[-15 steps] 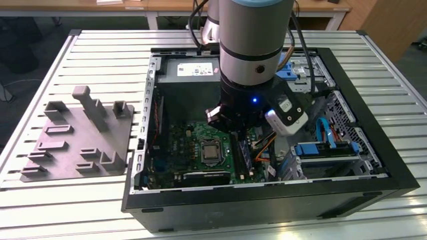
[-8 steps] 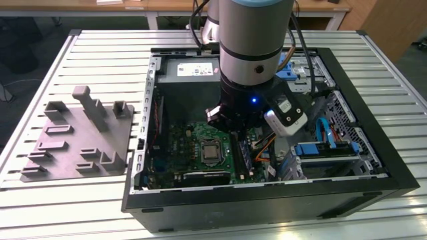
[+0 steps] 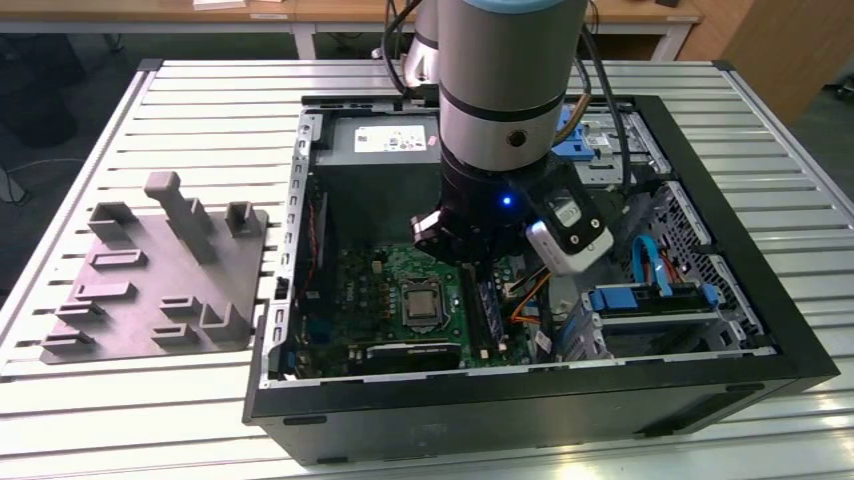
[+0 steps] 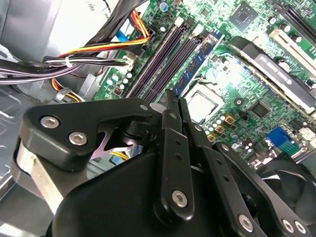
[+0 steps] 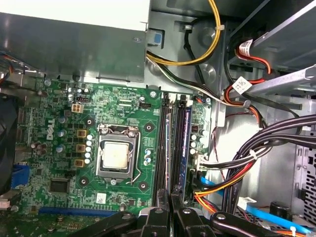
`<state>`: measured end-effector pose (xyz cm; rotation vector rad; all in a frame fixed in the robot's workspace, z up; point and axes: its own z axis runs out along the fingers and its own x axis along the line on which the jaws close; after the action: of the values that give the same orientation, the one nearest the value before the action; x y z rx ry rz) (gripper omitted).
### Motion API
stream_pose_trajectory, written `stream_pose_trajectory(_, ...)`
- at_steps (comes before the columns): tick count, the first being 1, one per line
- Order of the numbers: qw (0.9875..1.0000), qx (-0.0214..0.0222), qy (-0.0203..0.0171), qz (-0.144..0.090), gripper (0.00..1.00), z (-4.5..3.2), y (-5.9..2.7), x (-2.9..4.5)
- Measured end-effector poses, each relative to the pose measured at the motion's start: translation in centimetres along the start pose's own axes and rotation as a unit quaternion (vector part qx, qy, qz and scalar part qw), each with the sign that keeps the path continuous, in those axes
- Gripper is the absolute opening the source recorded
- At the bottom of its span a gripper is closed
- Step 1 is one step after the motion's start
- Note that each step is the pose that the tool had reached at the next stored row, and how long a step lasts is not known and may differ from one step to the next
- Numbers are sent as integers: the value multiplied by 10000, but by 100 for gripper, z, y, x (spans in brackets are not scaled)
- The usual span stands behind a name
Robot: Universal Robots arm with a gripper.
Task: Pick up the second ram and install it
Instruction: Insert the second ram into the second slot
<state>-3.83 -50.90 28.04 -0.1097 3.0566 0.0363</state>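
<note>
Many cables [image 5: 256, 153] crowd beside memory slots [image 5: 163, 143] below the gripper [image 5: 171, 196].

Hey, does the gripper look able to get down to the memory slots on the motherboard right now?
Probably yes. In the first wrist view the gripper sits right over the memory slots, with nothing between them; the cables lie off to one side.

A slatted white metal table [image 3: 160, 110] stands in front of a wooden desk [image 3: 334, 12], with dark floor [image 3: 54, 90] between them at the exterior view's left.
</note>
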Motion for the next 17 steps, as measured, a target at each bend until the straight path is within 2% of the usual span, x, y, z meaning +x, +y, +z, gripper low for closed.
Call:
stream_pose_trajectory(13,9998,17,-5,207,14,2,0,0)
stream_pose_trajectory(17,9994,30,-7,340,14,6,0,0)
